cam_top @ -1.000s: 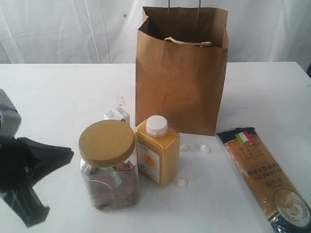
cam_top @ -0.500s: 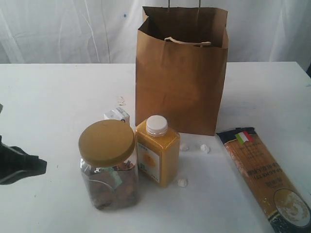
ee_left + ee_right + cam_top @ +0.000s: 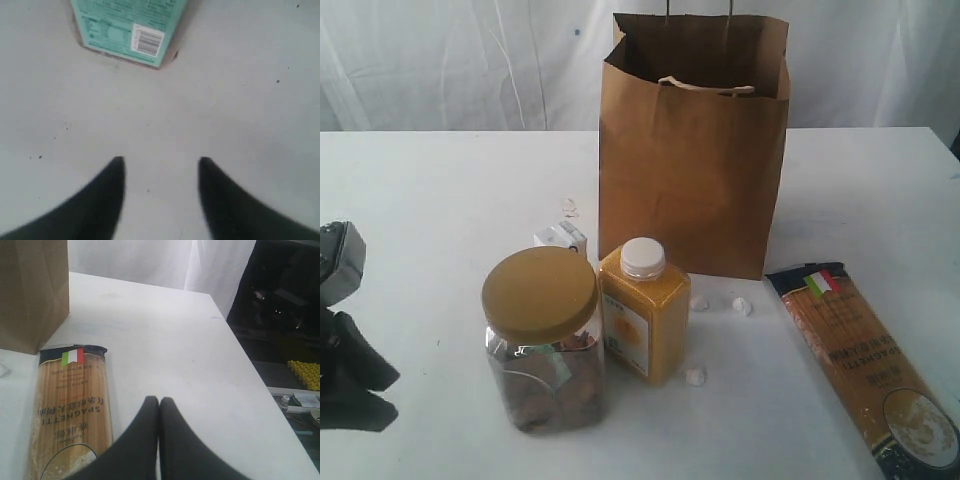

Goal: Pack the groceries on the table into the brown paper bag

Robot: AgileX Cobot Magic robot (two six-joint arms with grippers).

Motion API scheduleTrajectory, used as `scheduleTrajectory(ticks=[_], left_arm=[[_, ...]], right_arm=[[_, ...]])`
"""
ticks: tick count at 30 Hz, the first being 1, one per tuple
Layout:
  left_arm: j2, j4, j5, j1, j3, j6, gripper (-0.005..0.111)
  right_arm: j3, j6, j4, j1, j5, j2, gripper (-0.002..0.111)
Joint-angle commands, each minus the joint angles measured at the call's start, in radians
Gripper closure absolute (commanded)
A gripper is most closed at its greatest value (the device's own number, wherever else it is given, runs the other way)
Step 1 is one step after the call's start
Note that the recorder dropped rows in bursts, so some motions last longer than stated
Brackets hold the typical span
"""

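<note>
The brown paper bag (image 3: pixel 692 150) stands upright and open at the back of the table (image 3: pixel 440 190). In front of it stand a clear yellow-lidded jar (image 3: pixel 542 340), a yellow white-capped bottle (image 3: pixel 642 315) and, behind them, a small white carton (image 3: pixel 560 238). The spaghetti packet (image 3: pixel 865 365) lies flat at the right. My left gripper (image 3: pixel 386 395) sits low at the far left, apart from the jar. In the left wrist view that gripper (image 3: pixel 161 162) is open and empty, facing a teal barcode label (image 3: pixel 127 30). My right gripper (image 3: pixel 159 401) is shut beside the spaghetti packet (image 3: pixel 70 405).
White crumbs (image 3: pixel 695 376) lie around the bottle. In the right wrist view the bag (image 3: pixel 32 290) is at the top left, and the table's edge (image 3: pixel 260 390) drops off to a dark room. A white curtain hangs behind the table.
My left gripper has drawn back towards the left edge of the exterior view, away from the jar. The groceries and the bag have not moved.
</note>
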Motion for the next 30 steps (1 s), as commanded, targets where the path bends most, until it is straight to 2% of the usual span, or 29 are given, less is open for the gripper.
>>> scheduleTrajectory(ticks=[1,4,7,8,13,15,17,18,19,20,24,30], left_arm=[[0.001,-0.227,-0.009,-0.006,0.043,0.019,0.001],[0.001,-0.442,0.004,-0.006,0.074,0.165,0.002],[0.001,-0.621,0.052,-0.006,0.078,0.239,0.002],[0.001,-0.755,0.092,-0.006,0.078,0.244,0.002],[0.001,-0.916,0.162,-0.006,0.078,0.249,0.002],[0.001,-0.904,0.178,-0.006,0.078,0.249,0.002],[0.001,-0.848,0.129,-0.006,0.078,0.296,0.002],[0.001,-0.808,0.086,-0.006,0.078,0.354,0.002],[0.009,-0.775,0.029,-0.006,0.089,0.497,0.002],[0.013,-0.777,0.024,-0.006,0.097,0.566,0.002],[0.073,-0.75,0.009,-0.006,0.1,0.566,0.002],[0.142,-0.758,0.194,-0.006,0.1,0.566,0.002]], right_arm=[[0.005,-0.005,0.001,-0.005,-0.009,-0.006,0.108],[0.005,-0.005,0.001,-0.005,-0.009,-0.006,0.108],[0.005,-0.005,0.001,-0.005,-0.009,-0.006,0.108],[0.005,-0.005,0.001,-0.005,-0.009,-0.006,0.108],[0.005,-0.005,0.001,-0.005,-0.009,-0.006,0.108],[0.005,-0.005,0.001,-0.005,-0.009,-0.006,0.108],[0.005,-0.005,0.001,-0.005,-0.009,-0.006,0.108],[0.005,-0.005,0.001,-0.005,-0.009,-0.006,0.108],[0.005,-0.005,0.001,-0.005,-0.009,-0.006,0.108],[0.005,-0.005,0.001,-0.005,-0.009,-0.006,0.108],[0.005,-0.005,0.001,-0.005,-0.009,-0.006,0.108],[0.005,-0.005,0.001,-0.005,-0.009,-0.006,0.108]])
